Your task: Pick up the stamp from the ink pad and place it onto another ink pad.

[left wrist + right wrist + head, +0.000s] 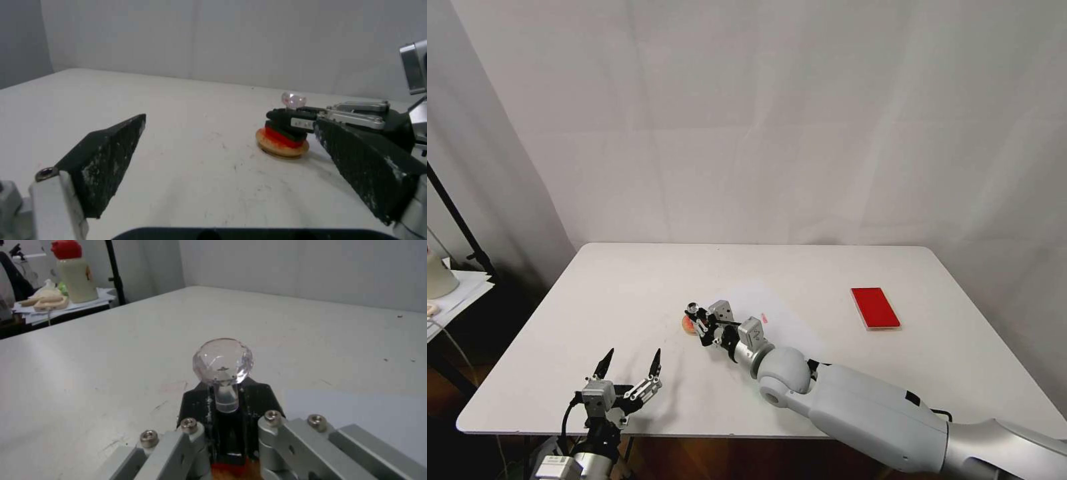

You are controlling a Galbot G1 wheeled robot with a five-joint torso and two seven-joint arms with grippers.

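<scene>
The stamp (694, 309), with its clear round knob (222, 361) and black base (285, 129), stands slightly tilted on the round orange-red ink pad with a tan rim (283, 148), left of the table's middle. My right gripper (699, 323) is shut on the stamp, its black fingers (261, 396) clamping both sides below the knob. The round pad (686, 324) peeks out beneath it. The flat red rectangular ink pad (875, 308) lies bare at the right of the table. Near the front left edge, my left gripper (630, 360) hangs open, its fingers (106, 156) spread wide and holding nothing.
The white table (627, 280) has open surface around both pads. A side stand at the far left carries a bottle with a red cap (73, 271) and small items. A white backdrop hangs behind the table.
</scene>
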